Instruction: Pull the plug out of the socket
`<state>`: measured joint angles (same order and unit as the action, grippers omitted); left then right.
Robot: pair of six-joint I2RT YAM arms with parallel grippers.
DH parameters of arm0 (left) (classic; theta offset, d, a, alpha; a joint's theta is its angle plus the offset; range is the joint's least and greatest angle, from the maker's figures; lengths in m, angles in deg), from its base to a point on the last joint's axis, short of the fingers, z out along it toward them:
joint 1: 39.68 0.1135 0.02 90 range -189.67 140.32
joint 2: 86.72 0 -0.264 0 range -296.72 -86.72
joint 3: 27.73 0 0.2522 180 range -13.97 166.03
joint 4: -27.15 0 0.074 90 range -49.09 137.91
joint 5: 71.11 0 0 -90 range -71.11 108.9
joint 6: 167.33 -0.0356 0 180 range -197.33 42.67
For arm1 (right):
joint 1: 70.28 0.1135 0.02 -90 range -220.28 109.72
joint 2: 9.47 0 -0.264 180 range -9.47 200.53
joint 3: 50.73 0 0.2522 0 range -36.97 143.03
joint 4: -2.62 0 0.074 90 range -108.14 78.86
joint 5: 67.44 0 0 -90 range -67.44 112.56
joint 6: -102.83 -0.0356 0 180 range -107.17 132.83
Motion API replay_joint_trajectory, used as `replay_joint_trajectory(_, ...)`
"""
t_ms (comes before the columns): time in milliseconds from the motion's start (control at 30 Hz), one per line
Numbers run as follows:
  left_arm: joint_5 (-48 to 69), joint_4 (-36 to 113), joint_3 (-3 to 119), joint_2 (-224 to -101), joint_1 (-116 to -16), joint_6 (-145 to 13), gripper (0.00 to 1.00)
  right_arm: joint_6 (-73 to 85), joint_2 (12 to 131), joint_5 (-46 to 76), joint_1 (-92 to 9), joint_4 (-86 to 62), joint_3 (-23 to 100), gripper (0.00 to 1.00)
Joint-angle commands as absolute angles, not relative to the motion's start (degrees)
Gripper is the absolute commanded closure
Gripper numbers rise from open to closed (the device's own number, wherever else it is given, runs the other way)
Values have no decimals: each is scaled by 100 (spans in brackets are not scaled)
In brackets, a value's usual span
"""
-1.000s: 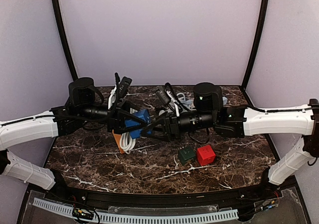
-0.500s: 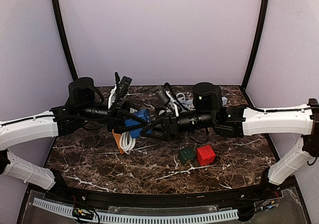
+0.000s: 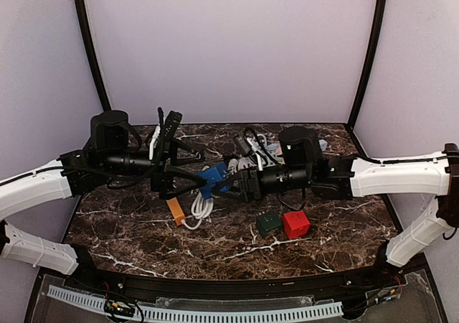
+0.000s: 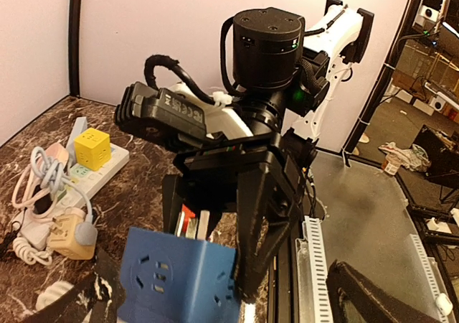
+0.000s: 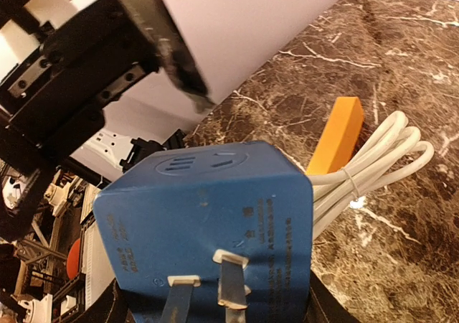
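Dark marble table (image 3: 143,240), glossy w/ white veins. L gripper (image 3: 188,176) hangs over it, jaws spread wide, nothing between them. R gripper (image 3: 231,182) faces it & pinches the blue socket cube (image 3: 211,176) in mid-air over the table's middle. The orange plug (image 3: 176,210) lies flat on the marble, below & left of the cube and apart from it, w/ the white cord (image 3: 199,209) bundled just beside it. So the plug looks off the socket already. Step in hand, imo, is clearing out.

To do it well:
- Back the L arm straight off & up so its open fingers don't hook the cord loops.
- R should squeeze on the cube's flat side faces, away from the metal prongs (image 5: 231,280) that stick out of one face.
- If setting the cube down, pick bare marble clear of the cord & of the red cube (image 3: 295,224) and green cube (image 3: 269,224) nearby.

Materials:
- Socket cube: hard smooth plastic, rounded edges, socket holes on its faces. Prob slippery, could twist in a light grip.
- Cord: round, rubbery-looking, coiled & held by a thin tie (image 5: 349,181). Likely springy.
- Plug: boxy orange plastic bar, hard edges.
- Prongs: flat bright metal blades.
- Red & green cubes: same rounded-cube shape, side by side. Touching or not, can't tell.
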<state>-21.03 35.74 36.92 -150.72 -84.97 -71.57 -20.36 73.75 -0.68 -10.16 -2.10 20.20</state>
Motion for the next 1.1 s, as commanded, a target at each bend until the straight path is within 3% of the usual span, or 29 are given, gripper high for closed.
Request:
replay_joint_trajectory(0, -1527, 4564, 3920, -14757, -8525, -8054, 1, -2129, 6941, 138, -1205, 86, 1975, 100)
replay_joint_trajectory(333, -1045, 5710, 4004, -15008, -8527, -9226, 3, -1859, 6731, -516, -1353, -3, 2042, 100)
replay_joint_trajectory(533, -858, 5778, 4141, -15206, -8572, -9695, 14, -1845, 6757, -876, -1353, -27, 2136, 100)
replay_joint_trajectory(800, -589, 5658, 4108, -15307, -8881, -9892, 40, -2059, 6857, -671, -1404, -39, 2127, 100)
replay_joint_trajectory(1067, -333, 5634, 4098, -15461, -9062, -9801, 45, -2213, 6969, -724, -1414, 55, 2162, 100)
